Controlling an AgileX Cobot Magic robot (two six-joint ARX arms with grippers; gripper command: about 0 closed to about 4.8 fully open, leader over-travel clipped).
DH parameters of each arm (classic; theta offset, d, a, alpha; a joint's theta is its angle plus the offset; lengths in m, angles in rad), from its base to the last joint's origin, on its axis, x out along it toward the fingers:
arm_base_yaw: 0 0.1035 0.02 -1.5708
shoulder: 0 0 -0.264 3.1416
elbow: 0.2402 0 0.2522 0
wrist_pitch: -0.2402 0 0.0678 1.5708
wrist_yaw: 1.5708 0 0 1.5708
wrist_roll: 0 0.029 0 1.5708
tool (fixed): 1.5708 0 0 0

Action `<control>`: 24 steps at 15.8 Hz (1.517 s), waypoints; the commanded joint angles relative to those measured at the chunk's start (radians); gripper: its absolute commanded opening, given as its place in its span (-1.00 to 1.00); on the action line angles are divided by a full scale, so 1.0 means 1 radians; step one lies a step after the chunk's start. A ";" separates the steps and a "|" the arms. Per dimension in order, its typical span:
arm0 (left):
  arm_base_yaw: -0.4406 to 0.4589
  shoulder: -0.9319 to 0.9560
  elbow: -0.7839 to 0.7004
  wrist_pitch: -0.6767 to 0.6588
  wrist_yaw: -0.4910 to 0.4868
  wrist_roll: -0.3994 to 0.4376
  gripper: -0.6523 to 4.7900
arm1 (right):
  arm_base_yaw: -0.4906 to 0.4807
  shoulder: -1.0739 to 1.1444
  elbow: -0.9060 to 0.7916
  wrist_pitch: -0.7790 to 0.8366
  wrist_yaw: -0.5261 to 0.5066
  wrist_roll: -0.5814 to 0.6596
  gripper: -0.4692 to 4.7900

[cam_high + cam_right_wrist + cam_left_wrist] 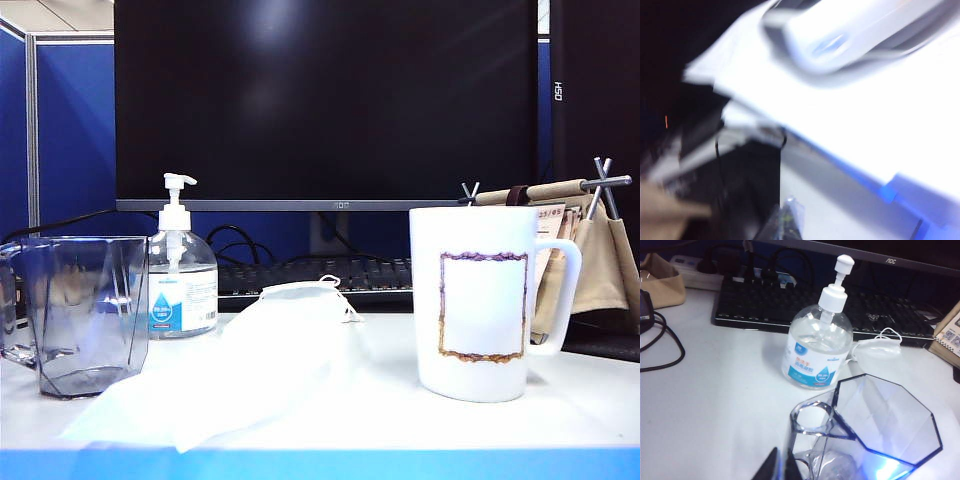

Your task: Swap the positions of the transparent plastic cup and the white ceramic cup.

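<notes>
Left gripper (782, 467): closed, empty, just beside the transparent plastic cup (80, 312)
Right gripper (782, 222): closed, empty, off the table's edge, view blurred
Transparent plastic cup: far left, upright
White ceramic cup (485, 305): right, upright
Between: pump bottle (180, 275), face mask (270, 355)
Surface: white table (560, 410); keyboard (300, 278), monitor (325, 100) behind

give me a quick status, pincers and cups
Left pincer shut beside plastic cup, right pincer shut, off the table edge. Mug standing far right. Face mask lies between the cups.
</notes>
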 commanded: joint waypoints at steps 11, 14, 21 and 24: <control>0.001 -0.001 0.000 -0.011 0.000 0.004 -0.68 | -0.248 -0.298 0.004 -0.002 0.009 -0.014 -0.84; 0.001 -0.001 0.000 -0.011 -0.001 0.004 -0.68 | -0.278 -0.298 0.004 -0.003 0.009 -0.014 -0.84; 0.001 -0.001 0.000 -0.011 -0.001 0.004 -0.68 | -0.407 -0.298 -0.011 -0.135 0.022 -0.478 -0.84; 0.001 -0.001 0.000 -0.011 -0.002 0.004 -0.68 | -0.427 -0.298 -0.024 -0.126 0.226 -0.921 -0.84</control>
